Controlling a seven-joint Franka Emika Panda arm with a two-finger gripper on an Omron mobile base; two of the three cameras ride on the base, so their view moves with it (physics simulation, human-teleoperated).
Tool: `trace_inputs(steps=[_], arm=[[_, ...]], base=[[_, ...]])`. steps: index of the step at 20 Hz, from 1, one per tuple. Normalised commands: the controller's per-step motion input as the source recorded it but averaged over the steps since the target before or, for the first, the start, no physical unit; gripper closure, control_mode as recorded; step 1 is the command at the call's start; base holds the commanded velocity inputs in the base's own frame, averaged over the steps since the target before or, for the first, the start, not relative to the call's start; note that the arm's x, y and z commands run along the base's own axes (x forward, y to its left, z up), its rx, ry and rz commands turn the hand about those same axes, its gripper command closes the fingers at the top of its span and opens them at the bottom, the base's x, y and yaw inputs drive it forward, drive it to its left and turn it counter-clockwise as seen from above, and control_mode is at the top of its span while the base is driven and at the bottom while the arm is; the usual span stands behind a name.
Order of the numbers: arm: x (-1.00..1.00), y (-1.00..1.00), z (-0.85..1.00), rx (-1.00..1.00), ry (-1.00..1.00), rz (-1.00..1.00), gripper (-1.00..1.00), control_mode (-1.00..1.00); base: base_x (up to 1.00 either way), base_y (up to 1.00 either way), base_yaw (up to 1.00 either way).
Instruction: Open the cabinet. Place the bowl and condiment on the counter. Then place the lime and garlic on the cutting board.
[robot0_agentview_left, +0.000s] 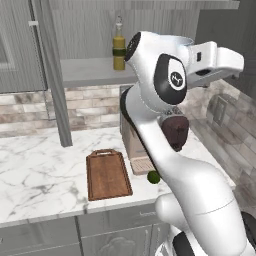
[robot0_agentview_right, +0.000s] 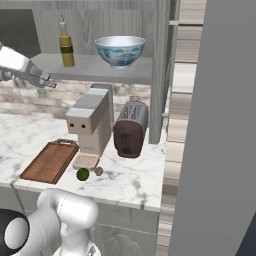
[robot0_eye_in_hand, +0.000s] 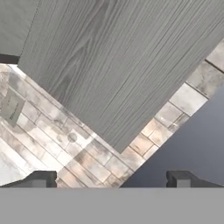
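The cabinet (robot0_agentview_right: 220, 125) stands open, its tall grey doors swung out. On its grey shelf (robot0_agentview_right: 95, 67) sit the blue-and-white bowl (robot0_agentview_right: 120, 50) and, to its left, the slim condiment (robot0_agentview_right: 65, 46) bottle (robot0_agentview_left: 118, 47). My gripper (robot0_agentview_right: 49, 81) hovers just left of the shelf's front edge, below the condiment, open and empty; its fingertips (robot0_eye_in_hand: 39, 179) stand far apart. The dark brown cutting board (robot0_agentview_left: 107, 174) lies bare on the counter (robot0_agentview_left: 40, 165). The lime (robot0_agentview_right: 82, 174) and the small brownish garlic (robot0_agentview_right: 98, 171) lie by the coffee machine's foot.
A beige coffee machine (robot0_agentview_right: 92, 117) and a dark toaster (robot0_agentview_right: 131, 129) stand on the counter under the shelf. A brick backsplash (robot0_eye_in_hand: 87, 162) runs behind them. The open right door fills the right side; another door's edge (robot0_agentview_left: 55, 90) hangs at the left.
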Motion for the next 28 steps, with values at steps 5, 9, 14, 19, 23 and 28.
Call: trace_inputs(steps=[5, 9, 14, 19, 23, 28], arm=[[0.01, 0.0, 0.0, 0.15, 0.0, 0.23, -1.0, -1.0], [0.0, 0.04, 0.0, 0.1, 0.0, 0.27, -1.0, -1.0], [0.0, 0.15, 0.0, 0.08, 0.0, 0.26, -1.0, -1.0], [0.0, 0.18, 0.0, 0.07, 0.0, 0.23, -1.0, -1.0], [0.0, 0.11, 0.0, 0.1, -0.01, 0.21, -1.0, -1.0], [0.03, 0.01, 0.0, 0.13, -0.05, 0.14, -1.0, -1.0]], base=[[0.0, 0.0, 0.0], [0.0, 0.0, 0.0], [0.0, 0.0, 0.0], [0.0, 0.0, 0.0], [0.0, 0.0, 0.0], [0.0, 0.0, 0.0]])
